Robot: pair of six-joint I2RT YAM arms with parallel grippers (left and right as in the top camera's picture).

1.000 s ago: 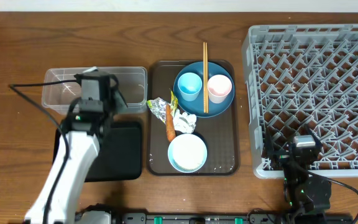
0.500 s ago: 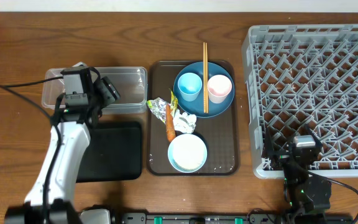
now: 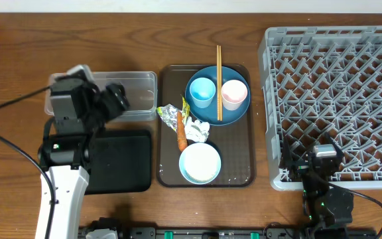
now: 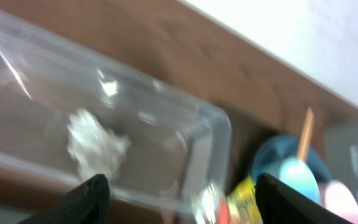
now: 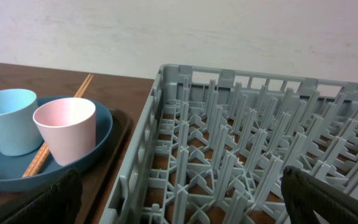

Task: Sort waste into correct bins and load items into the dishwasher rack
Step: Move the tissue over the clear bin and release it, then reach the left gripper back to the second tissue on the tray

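My left gripper (image 3: 116,99) hangs open and empty over the clear tub (image 3: 134,89). In the blurred left wrist view a crumpled white napkin (image 4: 93,140) lies inside the tub (image 4: 166,118), ahead of my gripper (image 4: 188,200). On the brown tray, the blue plate (image 3: 234,109) holds a light blue cup (image 3: 201,91), a pink cup (image 3: 234,94) and chopsticks (image 3: 219,66). A carrot piece (image 3: 181,130), a foil wrapper (image 3: 195,128) and a white bowl (image 3: 199,162) lie nearer. My right gripper (image 3: 323,156) stands open at the near edge of the grey rack (image 3: 337,86), with nothing between its fingers.
The black tray (image 3: 121,166) lies in front of the tub, partly under my left arm. The brown serving tray (image 3: 241,166) sits between the bins and the rack. The right wrist view shows the rack's pegs (image 5: 260,149) close ahead, with the pink cup (image 5: 67,127) to the left.
My left gripper has opened over the clear tub, and the napkin now lies inside it. The left wrist has risen. The right arm has not moved.
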